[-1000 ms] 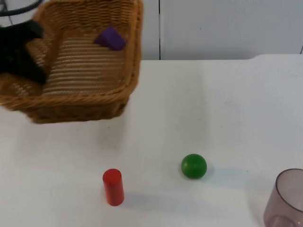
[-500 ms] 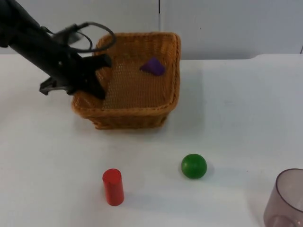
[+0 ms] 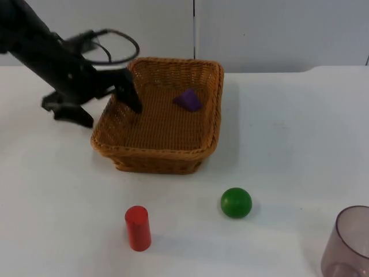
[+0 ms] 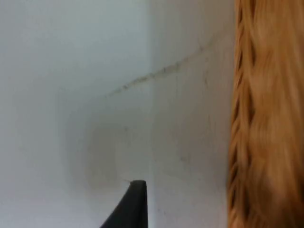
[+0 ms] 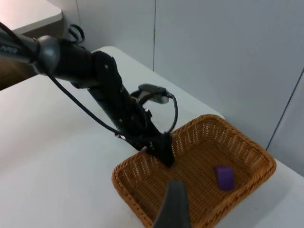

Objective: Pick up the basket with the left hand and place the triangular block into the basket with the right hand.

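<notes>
The brown wicker basket (image 3: pixel 161 126) stands on the white table left of the middle. The purple triangular block (image 3: pixel 187 100) lies inside it near the far right wall. My left gripper (image 3: pixel 111 115) is open astride the basket's left rim, one finger inside and one outside. The left wrist view has the basket's wall (image 4: pixel 261 118) beside bare table. From the right wrist view I look down on the basket (image 5: pixel 124 183), the block (image 5: pixel 224 177) and the left arm (image 5: pixel 109 95). My right gripper hangs high above the table, one fingertip (image 5: pixel 173 204) in sight, and holds nothing.
A red cylinder (image 3: pixel 138 228) stands upright near the front edge, with a green ball (image 3: pixel 236 202) to its right. A translucent cup (image 3: pixel 349 242) sits at the front right corner. The grey partition wall (image 3: pixel 277 29) closes the table's far side.
The basket, held high a second ago, has come down onto the table. My left gripper has opened and let go of its rim.
</notes>
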